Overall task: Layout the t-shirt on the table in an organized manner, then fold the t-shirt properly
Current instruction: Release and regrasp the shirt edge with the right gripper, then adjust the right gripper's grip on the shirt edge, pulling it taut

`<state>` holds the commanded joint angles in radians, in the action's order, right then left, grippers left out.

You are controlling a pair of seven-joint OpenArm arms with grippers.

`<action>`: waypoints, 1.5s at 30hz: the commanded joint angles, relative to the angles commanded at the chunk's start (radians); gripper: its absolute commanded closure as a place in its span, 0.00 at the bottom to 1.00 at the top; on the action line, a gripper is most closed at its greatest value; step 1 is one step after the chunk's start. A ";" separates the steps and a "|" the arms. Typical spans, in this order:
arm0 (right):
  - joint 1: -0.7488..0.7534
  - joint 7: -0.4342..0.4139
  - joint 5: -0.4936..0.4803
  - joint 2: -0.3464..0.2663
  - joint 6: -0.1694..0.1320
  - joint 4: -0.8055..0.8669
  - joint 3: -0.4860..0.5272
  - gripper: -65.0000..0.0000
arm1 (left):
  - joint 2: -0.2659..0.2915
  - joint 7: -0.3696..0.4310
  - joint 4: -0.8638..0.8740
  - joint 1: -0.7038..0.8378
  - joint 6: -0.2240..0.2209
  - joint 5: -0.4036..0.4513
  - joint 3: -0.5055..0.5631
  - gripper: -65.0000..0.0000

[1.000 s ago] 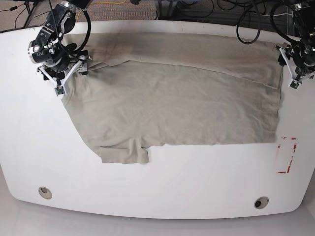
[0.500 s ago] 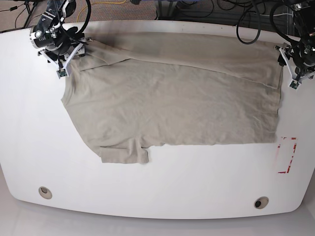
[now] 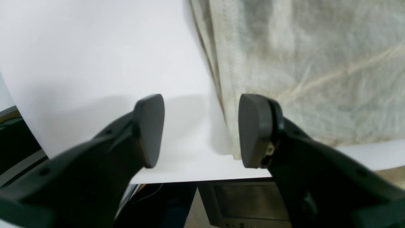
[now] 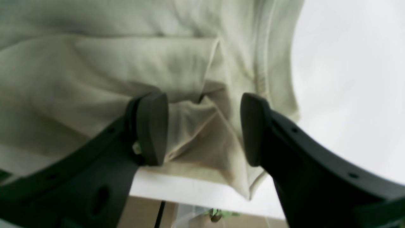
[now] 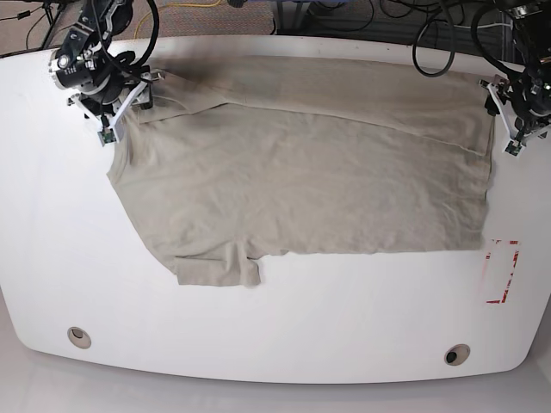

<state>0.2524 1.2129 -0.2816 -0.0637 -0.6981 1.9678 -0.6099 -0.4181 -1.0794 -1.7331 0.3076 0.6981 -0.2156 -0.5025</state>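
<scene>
t-shirt [image 5: 301, 163] lengthwise across table [image 5: 275, 335]

Two robot arms were seen in the base view, built from black housings with white bracket frames around the wrists. Thick black cables were looped above each arm. A round silver-grey joint face was visible on the right arm [image 5: 73, 69], and small green circuit-board pieces were fixed at the bracket tips. On the left gripper [image 3: 201, 129], two matte black fingers were shown, each ended by a rounded, oval dark-grey pad [image 3: 253, 129]. The right gripper [image 4: 204, 128] was shaped alike, with small screw holes dotted along its fingers [image 4: 316, 158].
</scene>
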 joint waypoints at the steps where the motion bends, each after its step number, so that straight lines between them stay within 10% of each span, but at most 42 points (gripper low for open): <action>1: -0.005 0.000 0.000 0.002 0.000 -0.002 0.000 0.48 | 0.000 0.000 0.000 0.000 0.000 0.000 0.000 0.47; 20: -0.060 0.000 0.000 0.003 0.000 -0.141 0.002 0.49 | 0.000 0.000 -0.002 0.000 0.000 0.000 -0.002 0.47; 30: -0.061 0.000 -0.002 0.006 0.000 -0.141 0.002 0.95 | 0.000 0.000 -0.002 0.000 0.000 0.000 -0.002 0.47; 45: -0.063 0.034 -0.008 0.006 0.000 -0.005 0.034 1.00 | 0.000 0.000 0.000 0.000 0.000 0.000 -0.002 0.47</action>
<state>0.1895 1.2467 -0.2892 -0.0575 -0.6981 1.9632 -0.5762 -0.4181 -1.0794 -1.7331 0.3076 0.6981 -0.2156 -0.5040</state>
